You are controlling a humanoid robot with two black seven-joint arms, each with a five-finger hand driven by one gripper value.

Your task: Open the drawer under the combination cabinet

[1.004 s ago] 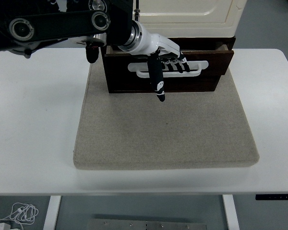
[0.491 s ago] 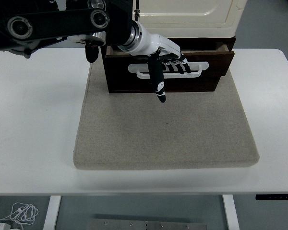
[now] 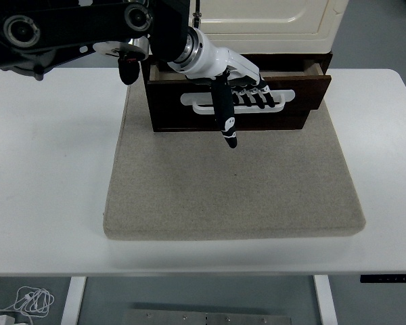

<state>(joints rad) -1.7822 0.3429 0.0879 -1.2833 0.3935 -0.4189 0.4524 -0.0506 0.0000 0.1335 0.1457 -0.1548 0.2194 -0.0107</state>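
A cream cabinet (image 3: 264,17) stands at the back of the table on a dark wooden base. The dark brown drawer (image 3: 291,108) under it is pulled partly out, its right side about as far out as its left. A white bar handle (image 3: 193,99) runs across the drawer front. My left hand (image 3: 240,91) reaches in from the upper left with its four fingers hooked through the handle. Its black thumb (image 3: 224,115) points down in front of the drawer. The right arm is not in the picture.
The cabinet stands on a beige felt mat (image 3: 233,183) that covers the middle of the white table (image 3: 47,169). White cables (image 3: 27,301) lie on the floor at the lower left, below the table's near edge.
The left hand has shifted slightly right and toward me with the handle, and the drawer front has come out a little further.
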